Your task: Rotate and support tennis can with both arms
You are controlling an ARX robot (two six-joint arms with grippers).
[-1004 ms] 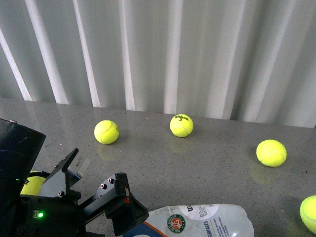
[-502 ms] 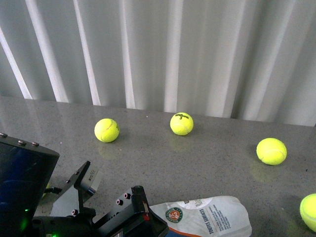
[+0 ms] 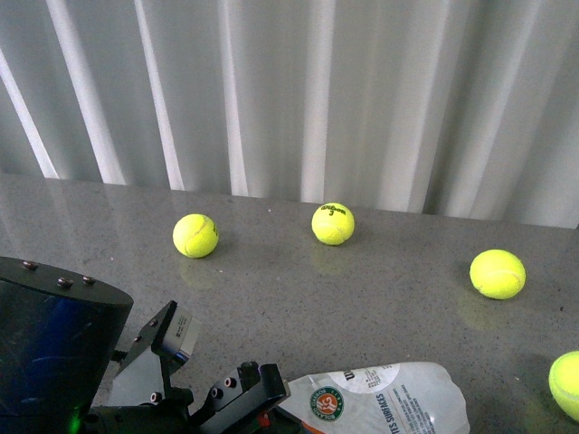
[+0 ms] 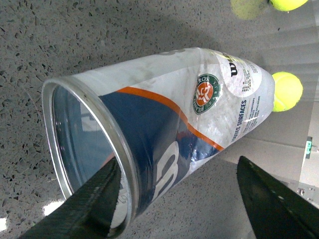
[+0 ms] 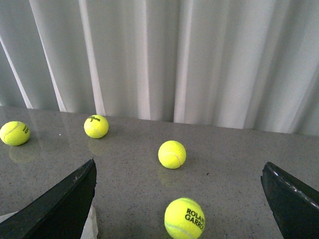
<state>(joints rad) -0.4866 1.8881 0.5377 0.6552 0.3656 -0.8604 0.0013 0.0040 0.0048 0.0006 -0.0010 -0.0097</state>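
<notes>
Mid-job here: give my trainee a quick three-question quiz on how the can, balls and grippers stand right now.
1. True or false: the tennis can stands upright.
2. How many tennis balls show in the front view? A two, B four, C six.
3. Fill in: the right gripper is ___, holding nothing.
Key: 1 false, it lies on its side; 2 B; 3 open.

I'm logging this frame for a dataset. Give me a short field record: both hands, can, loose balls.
left hand: open, fingers either side of the tennis can at its metal-rim end
right hand: open, holding nothing
tennis can: lying on its side on the table
tennis balls: four loose on table in the front view
</notes>
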